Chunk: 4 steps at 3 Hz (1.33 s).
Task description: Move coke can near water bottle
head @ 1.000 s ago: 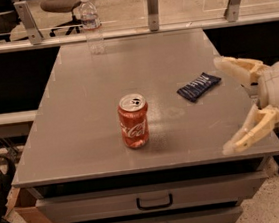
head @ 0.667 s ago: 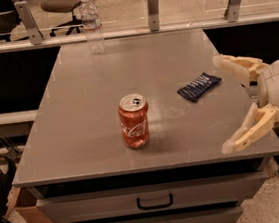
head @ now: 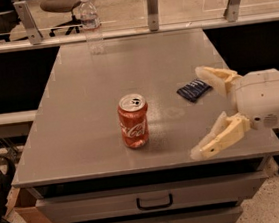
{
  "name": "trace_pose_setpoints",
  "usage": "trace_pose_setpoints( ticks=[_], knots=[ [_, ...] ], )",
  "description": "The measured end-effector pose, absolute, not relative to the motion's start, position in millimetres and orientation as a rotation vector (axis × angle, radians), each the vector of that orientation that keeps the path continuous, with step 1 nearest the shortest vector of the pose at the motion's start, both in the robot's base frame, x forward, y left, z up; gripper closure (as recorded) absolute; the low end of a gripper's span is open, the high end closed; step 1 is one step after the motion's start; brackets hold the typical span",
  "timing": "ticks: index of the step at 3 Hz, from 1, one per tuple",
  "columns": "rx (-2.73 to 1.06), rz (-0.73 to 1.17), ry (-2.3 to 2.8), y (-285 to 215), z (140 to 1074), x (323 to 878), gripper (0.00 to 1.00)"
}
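**Hand open, can not yet taken**

My hand (head: 199,111) hangs at the right side of the bench (head: 75,121), fingers spread wide and empty. The opening faces left toward the coke can (head: 133,121), which stands upright near the front edge. A dark blue snack packet (head: 194,89) lies just beside the upper finger. The water bottle (head: 91,26) stands at the far edge, well apart from the can, so I judge grasping comes first.

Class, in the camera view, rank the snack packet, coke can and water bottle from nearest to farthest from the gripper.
Gripper: open, over the table's right edge.
1. Snack packet, beside it.
2. Coke can, front centre.
3. Water bottle, far back left.
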<state>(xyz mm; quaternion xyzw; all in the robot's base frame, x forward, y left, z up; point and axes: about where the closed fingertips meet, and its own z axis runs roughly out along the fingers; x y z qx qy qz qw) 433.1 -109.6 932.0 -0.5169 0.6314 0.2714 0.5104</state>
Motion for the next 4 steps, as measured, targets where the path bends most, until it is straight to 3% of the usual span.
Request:
trace_pose_setpoints(
  ticks=[4],
  knots=[
    [-1.138, 0.848, 1.448, -20.7, 895.1, 470.9, 0.0]
  ],
)
